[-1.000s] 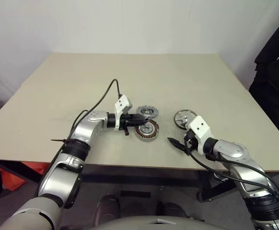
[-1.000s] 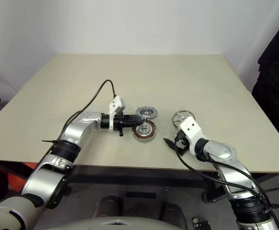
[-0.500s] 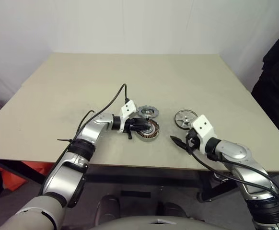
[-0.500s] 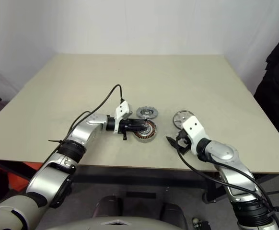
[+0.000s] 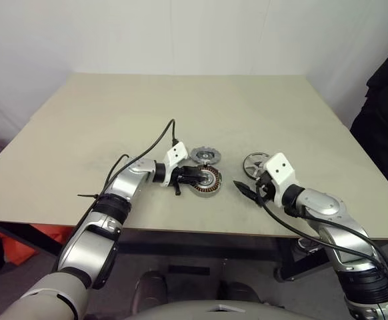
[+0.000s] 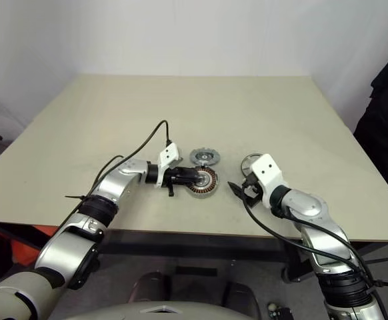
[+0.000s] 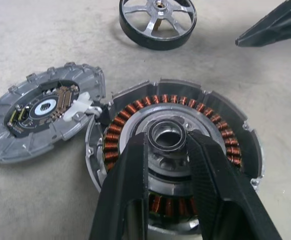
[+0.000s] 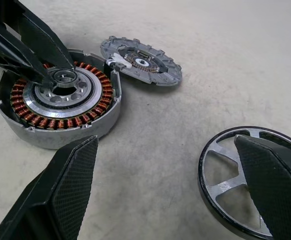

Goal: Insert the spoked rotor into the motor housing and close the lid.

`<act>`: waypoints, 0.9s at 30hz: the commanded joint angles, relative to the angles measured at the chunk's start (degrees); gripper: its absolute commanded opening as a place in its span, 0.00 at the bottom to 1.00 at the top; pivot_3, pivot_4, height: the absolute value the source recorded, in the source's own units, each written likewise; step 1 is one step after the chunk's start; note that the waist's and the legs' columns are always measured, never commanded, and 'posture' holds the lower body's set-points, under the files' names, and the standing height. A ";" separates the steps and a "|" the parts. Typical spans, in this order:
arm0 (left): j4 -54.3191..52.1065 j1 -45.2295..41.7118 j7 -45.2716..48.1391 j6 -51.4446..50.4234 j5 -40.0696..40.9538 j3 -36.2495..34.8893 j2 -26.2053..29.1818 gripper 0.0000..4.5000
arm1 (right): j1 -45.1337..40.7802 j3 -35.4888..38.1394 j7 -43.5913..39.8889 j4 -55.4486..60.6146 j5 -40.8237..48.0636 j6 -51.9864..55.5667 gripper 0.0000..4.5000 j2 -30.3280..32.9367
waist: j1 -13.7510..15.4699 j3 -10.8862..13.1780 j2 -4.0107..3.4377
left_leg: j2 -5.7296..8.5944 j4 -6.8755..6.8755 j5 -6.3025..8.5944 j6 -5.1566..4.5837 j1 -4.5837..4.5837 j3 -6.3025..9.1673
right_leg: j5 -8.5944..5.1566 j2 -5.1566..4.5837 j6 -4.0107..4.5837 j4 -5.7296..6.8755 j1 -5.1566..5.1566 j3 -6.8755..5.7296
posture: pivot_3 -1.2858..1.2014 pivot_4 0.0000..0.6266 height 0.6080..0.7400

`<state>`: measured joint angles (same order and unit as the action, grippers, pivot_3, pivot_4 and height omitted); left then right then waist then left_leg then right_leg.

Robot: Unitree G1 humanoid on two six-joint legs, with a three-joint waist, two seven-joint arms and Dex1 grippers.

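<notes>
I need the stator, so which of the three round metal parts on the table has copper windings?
The motor housing, under the left gripper. The lid is flat, the spoked rotor open.

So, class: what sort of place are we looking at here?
Probably a robotics lab or test bench: a plain beige table against a bare white wall, holding only motor parts: the motor housing, the lid and the spoked rotor.

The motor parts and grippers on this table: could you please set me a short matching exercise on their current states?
Things:
1. motor housing
2. spoked rotor
3. lid
4. right gripper

States:
A. fingers wide open, holding nothing
B. flat on the table, touching the housing's rim
C. left gripper pinching a small metal ring over its centre hub
D. lying apart, beside the right gripper

Pairs: 1-C, 2-D, 3-B, 4-A
</notes>
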<state>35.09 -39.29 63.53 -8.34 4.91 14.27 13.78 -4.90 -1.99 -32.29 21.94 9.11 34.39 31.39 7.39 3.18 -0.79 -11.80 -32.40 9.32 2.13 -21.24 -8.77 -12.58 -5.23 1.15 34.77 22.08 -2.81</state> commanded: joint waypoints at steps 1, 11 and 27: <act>-0.66 -0.27 0.64 1.31 -0.30 0.20 0.28 0.17 | -0.35 0.11 0.52 0.70 -0.18 -1.02 1.00 -0.20 | 0.00 0.00 0.00 | 0.00 0.00 0.00 0.00 0.00 0.00 | 0.00 0.00 0.00 0.00 0.00 0.00 | 0.52 0.00 1.00; -1.45 0.00 0.17 0.97 -0.56 0.22 -0.20 0.17 | 0.58 0.43 0.65 0.94 -0.16 -1.74 1.00 -0.35 | 0.00 0.00 0.00 | 0.00 0.00 0.00 0.00 0.01 0.00 | 0.00 0.00 0.00 0.00 -0.01 0.00 | 0.52 0.00 1.00; -1.08 -0.89 -1.08 0.52 0.36 -1.07 -0.32 0.38 | -1.17 -0.22 0.46 0.19 -0.30 -1.50 1.00 -0.56 | -0.01 0.00 0.00 | 0.00 0.00 0.00 0.00 0.01 0.00 | 0.00 0.00 0.00 0.00 -0.01 0.00 | 0.52 0.00 1.00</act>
<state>35.07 -39.08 62.30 -7.99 4.32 14.36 13.21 -4.70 -2.07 -32.14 21.10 8.96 33.79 30.95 7.39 3.17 -0.79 -11.80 -32.41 9.32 2.13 -21.24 -8.77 -12.58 -5.23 1.15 34.78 22.08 -2.81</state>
